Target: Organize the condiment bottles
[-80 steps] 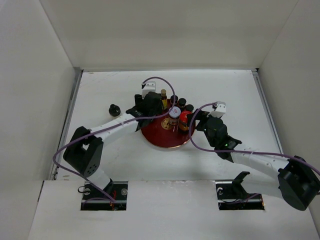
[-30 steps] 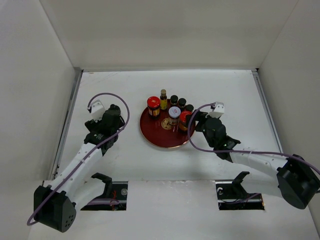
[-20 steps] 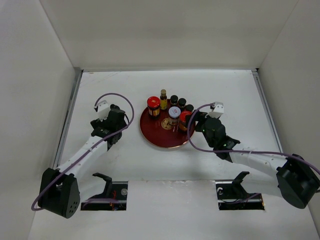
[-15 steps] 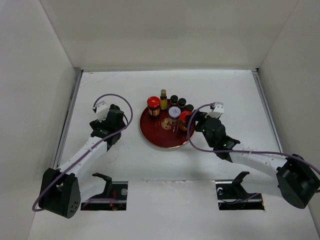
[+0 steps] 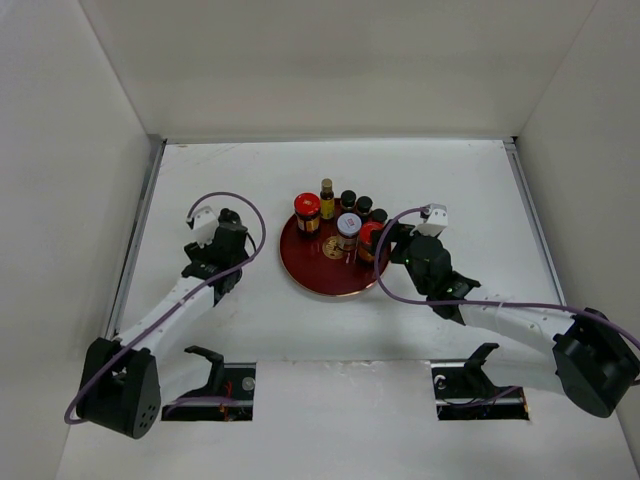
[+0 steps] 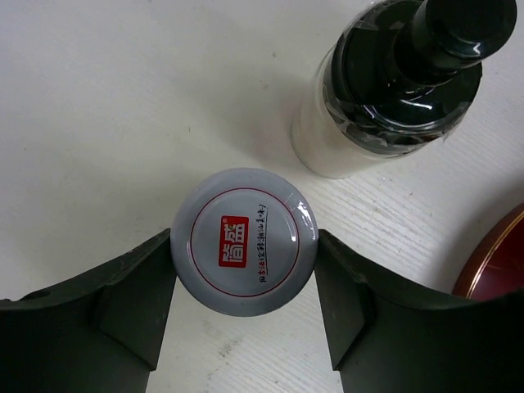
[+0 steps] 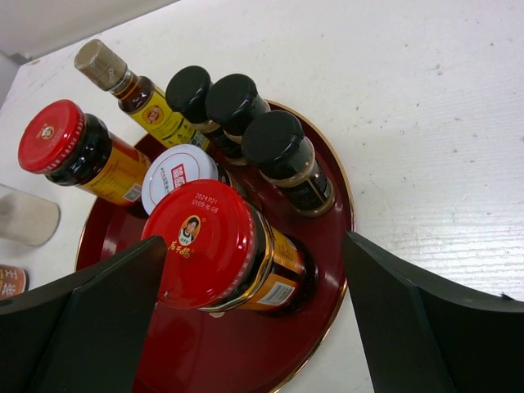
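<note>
In the left wrist view a white-lidded jar [image 6: 244, 241] stands on the table, and my left gripper [image 6: 244, 270] is shut on it, a finger against each side of the lid. A black-capped bottle [image 6: 401, 82] stands just beyond it. From above, the left gripper [image 5: 222, 250] hides the jar, but the bottle's black cap shows past it. On the red tray [image 5: 325, 278] stand two red-capped jars [image 5: 307, 208] [image 5: 370, 235], a slim yellow bottle [image 5: 327, 195], a white-lidded jar [image 5: 348, 225] and three black-capped bottles [image 5: 364, 205]. My right gripper [image 7: 254, 246] is open, its fingers wide on either side of the near red-capped jar [image 7: 209, 246] without touching it.
The tray's rim [image 6: 499, 262] lies just right of the left gripper. White walls enclose the table on the left [image 5: 100, 200], back and right. Purple cables loop over both arms [image 5: 240, 205].
The left arm left the tray and swung to the table's left side. In the last second its jaws came down around the white-lidded jar and shut on it. The right arm stayed put.
</note>
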Controlling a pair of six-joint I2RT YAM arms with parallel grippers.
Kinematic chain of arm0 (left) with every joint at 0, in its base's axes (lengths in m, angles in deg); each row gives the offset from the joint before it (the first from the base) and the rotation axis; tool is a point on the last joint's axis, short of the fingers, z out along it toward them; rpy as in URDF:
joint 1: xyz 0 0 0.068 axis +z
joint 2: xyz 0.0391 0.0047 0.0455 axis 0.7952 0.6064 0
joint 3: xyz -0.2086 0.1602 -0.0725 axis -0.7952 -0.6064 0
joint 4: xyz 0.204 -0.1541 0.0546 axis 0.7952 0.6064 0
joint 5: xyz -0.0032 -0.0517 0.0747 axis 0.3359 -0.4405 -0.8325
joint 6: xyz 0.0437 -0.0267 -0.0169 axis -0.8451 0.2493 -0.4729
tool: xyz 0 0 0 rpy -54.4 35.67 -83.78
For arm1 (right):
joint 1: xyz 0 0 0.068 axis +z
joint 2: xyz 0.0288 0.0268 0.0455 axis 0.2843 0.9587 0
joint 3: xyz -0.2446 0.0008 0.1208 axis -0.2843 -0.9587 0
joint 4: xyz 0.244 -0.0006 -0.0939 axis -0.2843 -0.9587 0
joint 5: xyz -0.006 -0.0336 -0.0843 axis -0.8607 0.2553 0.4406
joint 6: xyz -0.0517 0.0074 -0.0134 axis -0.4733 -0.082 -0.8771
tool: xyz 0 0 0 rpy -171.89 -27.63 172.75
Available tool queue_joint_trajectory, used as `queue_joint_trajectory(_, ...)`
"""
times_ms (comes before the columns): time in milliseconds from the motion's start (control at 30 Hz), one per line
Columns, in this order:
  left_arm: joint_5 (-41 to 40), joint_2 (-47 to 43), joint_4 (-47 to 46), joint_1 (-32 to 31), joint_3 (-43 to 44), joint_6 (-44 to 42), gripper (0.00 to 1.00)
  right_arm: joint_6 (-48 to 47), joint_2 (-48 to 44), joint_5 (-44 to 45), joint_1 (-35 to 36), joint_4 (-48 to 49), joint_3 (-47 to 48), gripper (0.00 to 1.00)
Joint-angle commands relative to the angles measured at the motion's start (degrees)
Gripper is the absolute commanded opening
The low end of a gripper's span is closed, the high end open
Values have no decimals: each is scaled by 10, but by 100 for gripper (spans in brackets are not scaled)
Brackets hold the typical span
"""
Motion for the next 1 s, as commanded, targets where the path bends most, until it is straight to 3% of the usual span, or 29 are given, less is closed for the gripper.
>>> queue_joint_trajectory(0, -4, -48, -17, -17, -9, -4, 36, -7, -10, -4, 6, 28, 21, 95)
queue_joint_trajectory(233, -32, -141, 61, -127, 63, -4, 29, -7, -5, -1, 4, 30, 21, 95)
queue_joint_trajectory(367, -52, -124, 71, -187, 113, -4, 30, 4, -12, 4, -2, 35, 10, 94)
queue_joint_trajectory(400, -55, -102, 53, -230, 133, -1, 30, 5, -21, 7, -3, 39, 6, 94)
queue_joint_trajectory(500, -50, -46, 5, -276, 161, -11, 31, 5, -41, 19, -7, 51, -8, 94)
queue_joint_trajectory(700, -30, 71, -86, -306, 201, -46, 32, 5, -55, 22, -13, 50, -13, 94)
queue_joint_trajectory(967, -30, 171, -144, -288, 207, -85, 32, 5, -46, 15, -13, 50, -9, 94)
